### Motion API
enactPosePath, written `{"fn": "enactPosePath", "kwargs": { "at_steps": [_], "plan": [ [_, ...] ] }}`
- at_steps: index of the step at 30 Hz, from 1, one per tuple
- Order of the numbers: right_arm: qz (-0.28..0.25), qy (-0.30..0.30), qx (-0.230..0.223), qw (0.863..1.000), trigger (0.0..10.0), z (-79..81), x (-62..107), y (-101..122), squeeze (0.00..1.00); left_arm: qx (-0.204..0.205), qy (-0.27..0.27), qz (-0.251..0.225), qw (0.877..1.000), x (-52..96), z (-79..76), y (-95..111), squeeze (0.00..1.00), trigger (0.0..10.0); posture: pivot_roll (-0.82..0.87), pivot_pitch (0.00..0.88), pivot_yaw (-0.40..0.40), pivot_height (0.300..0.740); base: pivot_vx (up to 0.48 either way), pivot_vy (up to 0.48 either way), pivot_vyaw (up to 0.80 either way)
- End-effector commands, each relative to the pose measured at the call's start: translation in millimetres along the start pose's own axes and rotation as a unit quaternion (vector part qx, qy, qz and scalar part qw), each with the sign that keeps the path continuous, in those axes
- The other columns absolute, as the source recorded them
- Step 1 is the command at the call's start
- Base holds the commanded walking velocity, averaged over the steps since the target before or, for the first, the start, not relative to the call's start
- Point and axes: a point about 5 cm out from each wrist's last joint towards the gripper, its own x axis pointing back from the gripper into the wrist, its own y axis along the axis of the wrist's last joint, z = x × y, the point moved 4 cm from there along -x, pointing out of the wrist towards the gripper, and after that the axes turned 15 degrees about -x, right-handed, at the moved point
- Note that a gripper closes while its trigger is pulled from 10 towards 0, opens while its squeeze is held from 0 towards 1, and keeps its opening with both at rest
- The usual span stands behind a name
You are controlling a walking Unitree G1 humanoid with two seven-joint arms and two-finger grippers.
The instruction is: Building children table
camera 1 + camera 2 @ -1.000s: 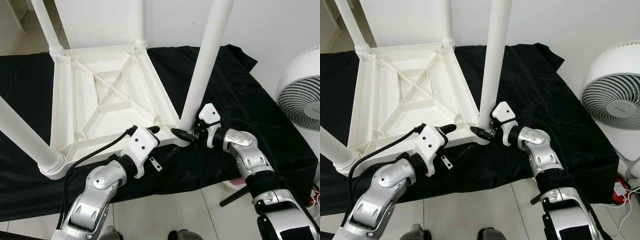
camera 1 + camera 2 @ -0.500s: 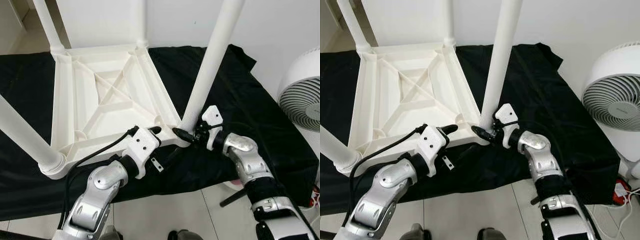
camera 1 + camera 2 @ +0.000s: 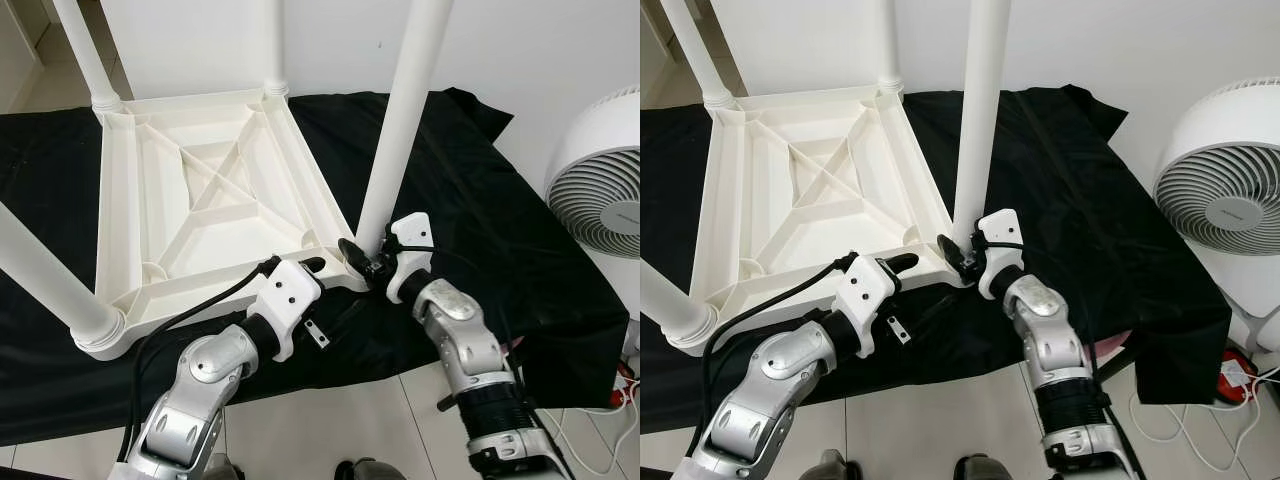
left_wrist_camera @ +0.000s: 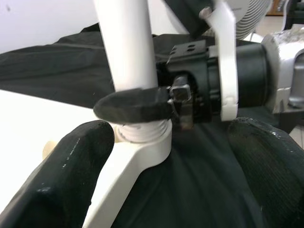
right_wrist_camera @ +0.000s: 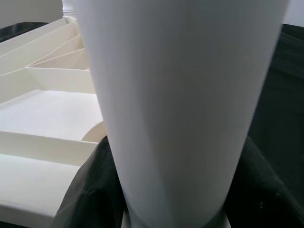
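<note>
We read no lettering anywhere. The white table (image 3: 200,200) lies upside down on a black cloth (image 3: 480,220). Our right gripper (image 3: 362,262) clasps the near-right leg (image 3: 400,120) at its base; our left gripper (image 4: 171,156) hovers just beside that corner, fingers spread wide. The leg tops run out of frame. A fan (image 3: 600,210) is cut off.

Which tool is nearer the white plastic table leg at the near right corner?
Right. The right tool clamps the white plastic table leg at its base; the left tool sits beside it, apart.
</note>
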Motion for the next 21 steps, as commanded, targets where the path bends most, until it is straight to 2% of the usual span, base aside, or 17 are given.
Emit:
{"fn": "enactPosePath", "kwargs": {
  "at_steps": [1, 9, 15, 16, 21],
  "plan": [
    [0.013, -0.069, -0.013, 0.997, 10.0, -3.0, 4.7, -12, 0.0, 0.003, 0.019, 0.011, 1.0, -2.3, 2.2, -3, 0.0, 10.0, -0.05, 0.092, -0.007, 0.74, 0.0, 0.0, 0.0],
    [-0.004, -0.139, -0.009, 0.99, 10.0, 9.2, 9.2, -13, 0.0, 0.006, 0.02, 0.006, 1.0, -3.9, 0.3, 0, 0.0, 10.0, -0.05, 0.089, -0.01, 0.74, 0.0, 0.0, 0.0],
    [-0.004, -0.143, -0.014, 0.99, 10.0, 9.4, 11.4, -9, 0.01, 0.004, 0.018, 0.005, 1.0, -3.9, 0.0, 0, 0.0, 10.0, -0.05, 0.085, -0.01, 0.74, 0.0, 0.0, 0.0],
    [-0.01, -0.134, -0.019, 0.991, 10.0, 11.7, 11.3, -6, 1.0, 0.004, 0.018, 0.005, 1.0, -4.1, 0.3, 0, 0.0, 10.0, -0.05, 0.081, -0.011, 0.74, 0.0, 0.0, 0.0],
    [-0.029, -0.1, -0.018, 0.994, 10.0, 12.1, 12.2, 8, 1.0, 0.003, 0.019, 0.004, 1.0, -4.7, 0.9, 0, 0.0, 10.0, -0.05, 0.071, -0.013, 0.74, 0.0, 0.0, 0.0]
  ]
}}
